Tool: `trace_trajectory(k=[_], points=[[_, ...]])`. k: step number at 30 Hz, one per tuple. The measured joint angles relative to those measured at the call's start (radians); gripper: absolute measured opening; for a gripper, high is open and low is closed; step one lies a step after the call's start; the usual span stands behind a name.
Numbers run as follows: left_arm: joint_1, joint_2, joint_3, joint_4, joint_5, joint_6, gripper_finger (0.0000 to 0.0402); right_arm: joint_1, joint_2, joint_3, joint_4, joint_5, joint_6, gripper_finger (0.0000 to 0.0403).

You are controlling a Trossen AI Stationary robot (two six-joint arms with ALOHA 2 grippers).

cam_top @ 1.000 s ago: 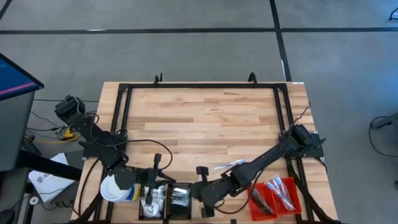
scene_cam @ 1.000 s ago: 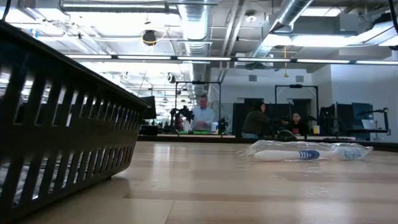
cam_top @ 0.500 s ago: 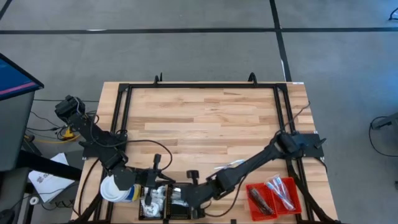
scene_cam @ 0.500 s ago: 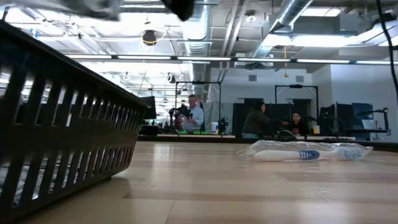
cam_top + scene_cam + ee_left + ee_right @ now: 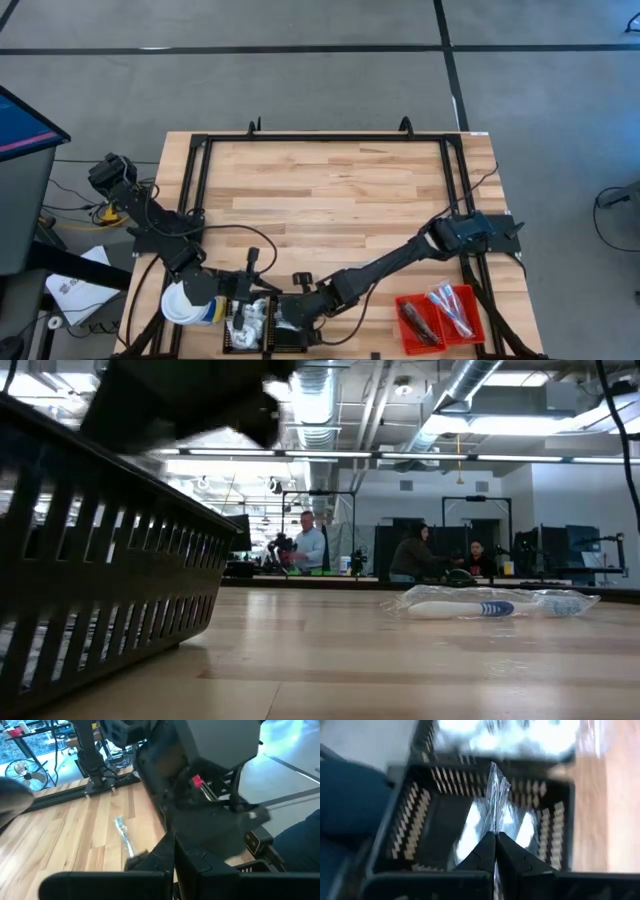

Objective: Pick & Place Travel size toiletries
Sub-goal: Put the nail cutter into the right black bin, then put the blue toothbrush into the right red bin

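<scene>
Two black ribbed trays point(image 5: 262, 326) stand at the table's near edge. One holds white packets point(image 5: 250, 318); the other holds silvery sachets point(image 5: 472, 827). My right gripper point(image 5: 284, 318) reaches over the sachet tray point(image 5: 427, 820), shut on a clear crinkled packet point(image 5: 495, 785). My left gripper point(image 5: 174, 870) is shut and holds nothing. It hangs near the trays' far edge, facing the right arm point(image 5: 200, 795). A clear-wrapped toothbrush point(image 5: 368, 265) lies flat on the wood, also seen in the low view point(image 5: 480, 604). My right gripper pinches the clear packet's near end point(image 5: 494, 831) between its two fingertips. The fingers slant down from the table's right side. The packet sticks out ahead of the fingertips over the black tray; whether its far end touches the tray I cannot tell.
A white-topped canister point(image 5: 184, 305) stands left of the black trays. A red tray point(image 5: 440, 314) with several items sits at the near right. A black frame point(image 5: 325, 138) runs round the table. The black tray's wall point(image 5: 100, 570) fills the low view's left.
My right gripper has shifted a little toward the table's left edge and has dipped lower and tipped further down. It has stayed shut.
</scene>
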Motion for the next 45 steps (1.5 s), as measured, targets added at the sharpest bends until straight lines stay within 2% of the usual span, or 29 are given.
trace_trajectory(k=[2,19,22,31,35,37,40,45], points=[[0.000,0.000,0.000,-0.001,0.000,0.000,0.0000,-0.011,0.029,0.008,0.056,-0.030,0.001,0.0000],[-0.001,0.000,0.000,0.000,0.000,-0.002,0.0000,-0.017,0.056,0.003,0.013,-0.006,-0.027,0.0007],[-0.001,0.000,0.000,0.000,0.000,-0.001,0.0000,-0.016,0.056,0.003,0.011,-0.006,-0.032,0.0031],[-0.001,0.000,0.000,0.000,0.000,0.000,0.0000,-0.017,0.056,0.003,0.063,0.010,-0.079,0.0138],[-0.001,0.000,0.000,0.000,0.000,0.000,0.0000,-0.016,0.056,0.019,0.052,0.002,-0.090,0.0159],[-0.001,0.000,0.000,0.000,0.000,0.000,0.0000,-0.016,0.054,0.030,0.032,0.001,-0.089,0.0149],[-0.001,0.000,0.000,0.000,0.000,-0.001,0.0000,-0.015,0.054,0.045,-0.035,0.033,-0.088,0.0111],[-0.001,0.000,0.000,0.000,0.000,-0.002,0.0000,0.008,0.033,0.151,-0.337,0.164,-0.036,0.0031]])
